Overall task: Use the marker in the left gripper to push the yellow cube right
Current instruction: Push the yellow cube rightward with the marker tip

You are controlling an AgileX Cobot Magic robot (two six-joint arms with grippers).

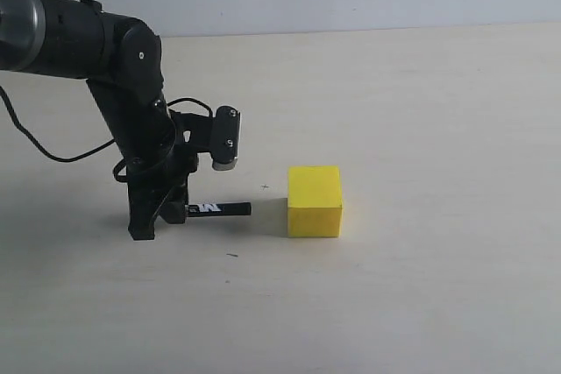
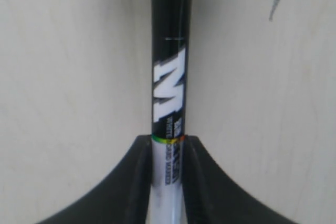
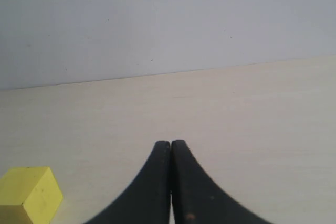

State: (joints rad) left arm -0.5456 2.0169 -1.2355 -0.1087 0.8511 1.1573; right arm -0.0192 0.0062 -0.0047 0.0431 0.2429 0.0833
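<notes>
Approach step, by the look. Left gripper clamped on marker, held level low over table. Black end aimed at yellow cube, near, not touching. Next: travel right, meet cube's face squarely, push.

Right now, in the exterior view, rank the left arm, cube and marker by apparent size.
1. left arm
2. cube
3. marker, though only the part sticking out past the arm shows
</notes>
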